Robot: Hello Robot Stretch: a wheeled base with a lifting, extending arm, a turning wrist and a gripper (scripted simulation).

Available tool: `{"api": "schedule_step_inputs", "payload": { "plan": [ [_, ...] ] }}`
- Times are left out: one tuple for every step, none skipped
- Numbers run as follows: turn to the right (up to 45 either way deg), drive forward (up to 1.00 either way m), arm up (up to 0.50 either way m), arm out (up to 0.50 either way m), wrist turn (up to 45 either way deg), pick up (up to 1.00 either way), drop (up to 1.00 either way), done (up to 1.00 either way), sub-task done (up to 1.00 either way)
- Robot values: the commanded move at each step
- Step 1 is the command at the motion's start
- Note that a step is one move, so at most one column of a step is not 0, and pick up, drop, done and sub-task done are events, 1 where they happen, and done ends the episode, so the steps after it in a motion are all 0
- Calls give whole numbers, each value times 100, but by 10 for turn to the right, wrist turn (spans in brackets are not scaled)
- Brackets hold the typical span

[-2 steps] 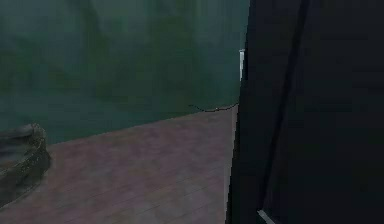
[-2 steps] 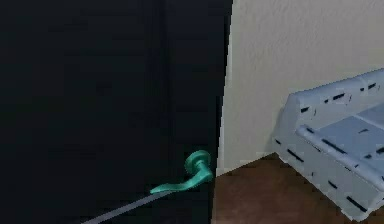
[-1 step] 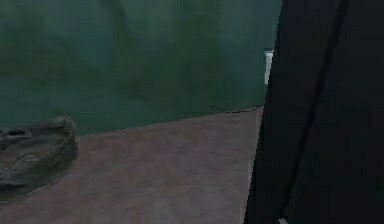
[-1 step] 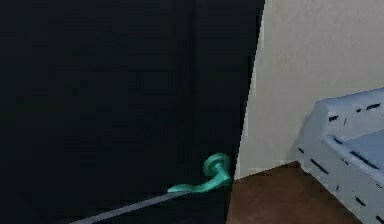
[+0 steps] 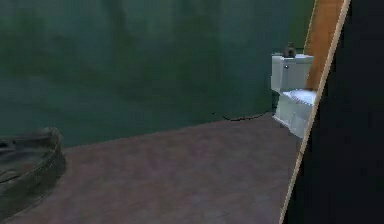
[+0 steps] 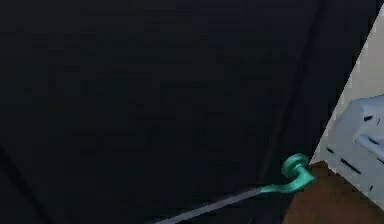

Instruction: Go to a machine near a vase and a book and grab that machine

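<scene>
A white toilet (image 5: pixel 290 75) is seen against the green wall (image 5: pixel 130 60) beside a dark door (image 6: pixel 150 100), while where the machine lies, and the gripper's state, cannot be told.

You face a wall (image 5: pixel 130 70) with a matt, dark green painted look and a dull, faintly mottled floor (image 5: pixel 170 170). The toilet (image 5: pixel 292 90) looks like smooth white ceramic. The door edge (image 5: pixel 322 35) looks like bare wood, and the end of your arm looks smooth and teal.
</scene>
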Motion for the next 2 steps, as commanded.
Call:
{"api": "schedule_step_inputs", "payload": {
  "plan": [
    [-390, 0, 0, 0, 0, 0, 0, 0, 0],
    [0, 80, 0, 0, 0, 0, 0, 0, 0]
  ]
}}
